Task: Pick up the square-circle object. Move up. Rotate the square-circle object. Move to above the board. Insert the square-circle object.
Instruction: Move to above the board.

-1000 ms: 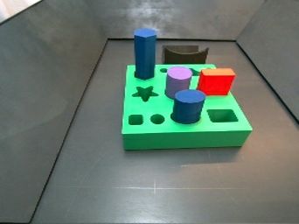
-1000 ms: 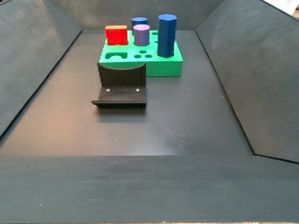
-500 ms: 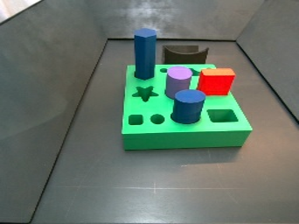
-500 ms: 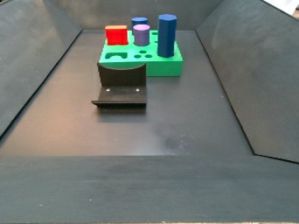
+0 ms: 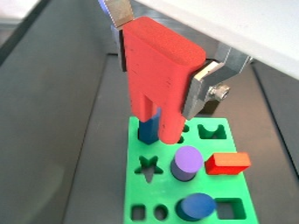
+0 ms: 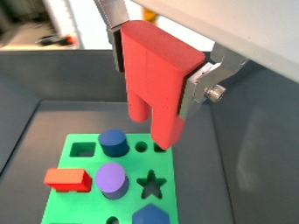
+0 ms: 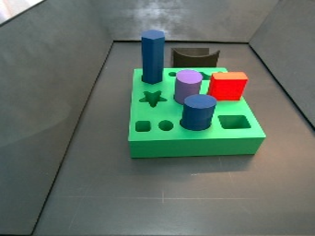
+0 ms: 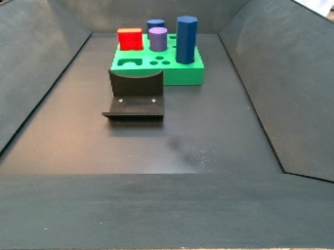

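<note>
Both wrist views show you the claw (image 5: 163, 66) clamped on the slab (image 5: 158, 83), the salmon-red square-circle piece. Its silver fingers (image 6: 201, 87) press flat against the slab's two narrow side edges near the upper end, so most of the slab hangs out below the claw. You can see the notched end pointing down, with two short prongs at the tip (image 6: 158, 122). The slab hangs upright and clear of the board (image 5: 163, 197), with its tip in the air over the green top face; how high it sits you cannot tell from these views.

On the board you see a tall blue hexagonal prism (image 7: 151, 55), a purple cylinder (image 7: 189, 87), a short dark blue cylinder (image 7: 198, 112) and a red cube (image 7: 229, 86), all standing in their holes. A star hole (image 7: 151, 99) lies open near the tall prism, and a small square hole and a small round hole sit close to the front edge. In a wrist view the slab's tip hangs in front of the tall blue prism (image 5: 149, 131), partly hiding it.

Neither side view shows you the claw or the slab; both lie outside those frames. In a side view the fixture (image 8: 136, 95) stands on the dark bench (image 8: 170, 146) just in front of the board (image 8: 170, 70), and it holds nothing.
</note>
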